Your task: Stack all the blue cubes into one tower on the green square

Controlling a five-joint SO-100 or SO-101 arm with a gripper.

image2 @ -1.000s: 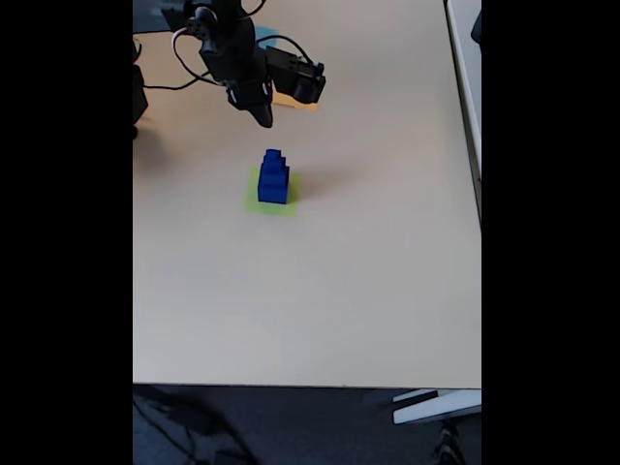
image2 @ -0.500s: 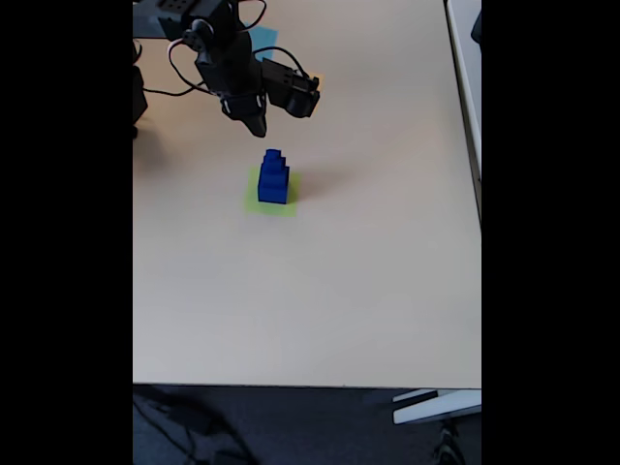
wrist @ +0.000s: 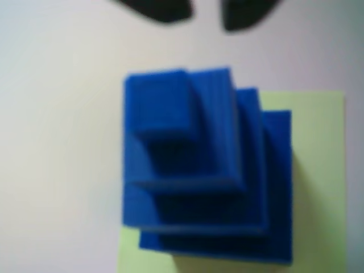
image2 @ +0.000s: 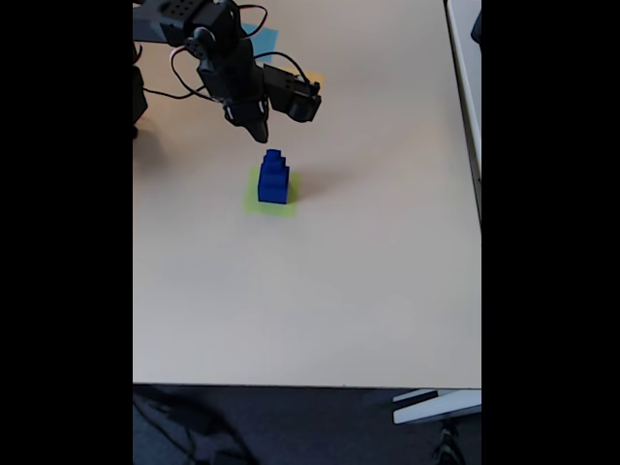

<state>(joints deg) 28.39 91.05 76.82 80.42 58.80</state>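
Observation:
The four blue cubes form the tower (image2: pixel 273 178), a stepped pile with the largest at the bottom and the smallest on top. It stands on the green square (image2: pixel 254 202) near the table's middle. In the wrist view the tower (wrist: pixel 199 165) is close and blurred, and the green square (wrist: pixel 318 170) shows to its right and below. My gripper (image2: pixel 260 134) hangs just beyond the tower and touches nothing. Its two dark fingertips (wrist: pixel 165 8) show at the top of the wrist view, where the gripper (wrist: pixel 206 10) is open by a narrow gap and holds nothing.
A light-blue paper square (image2: pixel 263 37) and a bit of an orange one (image2: pixel 315 79) lie behind the arm at the far end. Black cables (image2: pixel 165 87) trail at the far left. The beige table (image2: pixel 320 300) ends at its near edge low in the fixed view.
The arm has barely moved. Its fingertip has tilted down a little nearer the tower. The tower has not moved.

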